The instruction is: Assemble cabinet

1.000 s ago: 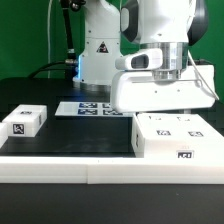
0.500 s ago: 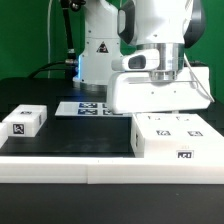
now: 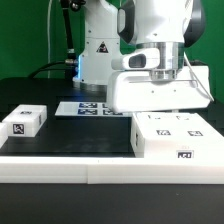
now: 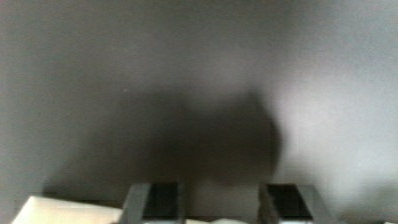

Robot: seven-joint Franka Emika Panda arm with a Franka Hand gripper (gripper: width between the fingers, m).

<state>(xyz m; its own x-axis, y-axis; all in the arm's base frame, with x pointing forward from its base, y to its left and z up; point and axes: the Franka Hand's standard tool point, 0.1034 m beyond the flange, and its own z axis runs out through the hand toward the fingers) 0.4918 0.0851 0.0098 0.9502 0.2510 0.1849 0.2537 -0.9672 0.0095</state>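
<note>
Gripper: low at box top; pinching or spread, cannot tell.
Block: on bench, nearer camera, likely awaiting fitting.

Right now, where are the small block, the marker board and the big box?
small block [image 3: 25, 120], exterior view, its middle.
marker board [image 3: 85, 108], exterior view, middle of its visible part.
big box [image 3: 160, 94], exterior view, its front face.

The cabinet box is showing plain white, carrying small black-and-white square tags (top and front face). The small block is showing the same white with one such tag. The worktop is appearing black. The marker board is displaying black tags on white.
</note>
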